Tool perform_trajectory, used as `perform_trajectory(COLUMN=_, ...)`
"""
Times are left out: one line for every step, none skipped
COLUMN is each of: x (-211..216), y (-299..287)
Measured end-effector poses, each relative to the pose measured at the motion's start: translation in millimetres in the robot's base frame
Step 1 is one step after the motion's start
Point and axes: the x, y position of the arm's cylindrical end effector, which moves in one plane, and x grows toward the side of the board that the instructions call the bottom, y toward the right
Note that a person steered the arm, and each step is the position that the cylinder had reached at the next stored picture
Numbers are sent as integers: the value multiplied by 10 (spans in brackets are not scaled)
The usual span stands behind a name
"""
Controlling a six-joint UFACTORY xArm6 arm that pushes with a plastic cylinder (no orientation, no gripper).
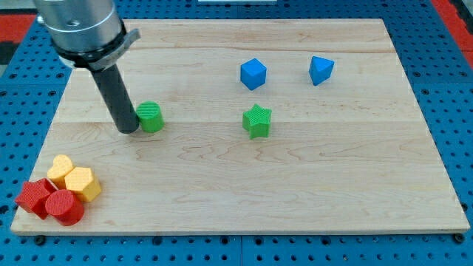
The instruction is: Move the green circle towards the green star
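Observation:
The green circle (151,116) lies on the wooden board (244,185), left of the middle. The green star (257,121) lies to its right, near the board's centre, at about the same height in the view. My tip (128,129) rests on the board just left of the green circle, touching or almost touching its left side. The dark rod rises from it toward the view's top left.
A blue cube (253,74) and a blue wedge-like block (321,70) lie above and right of the star. Two yellow blocks (74,179) and two red blocks (50,202) cluster at the board's bottom-left corner.

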Motion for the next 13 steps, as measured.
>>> perform_trajectory(x=0, y=2)
perform_trajectory(x=-24, y=-200)
perform_trajectory(x=-211, y=-252)
perform_trajectory(x=-271, y=98)
perform_trajectory(x=-271, y=738)
perform_trajectory(x=-271, y=1124)
perform_trajectory(x=-272, y=986)
perform_trajectory(x=-272, y=419)
perform_trajectory(x=-161, y=328)
perform_trajectory(x=-43, y=496)
perform_trajectory(x=-19, y=672)
perform_trajectory(x=-19, y=772)
perform_trajectory(x=-19, y=962)
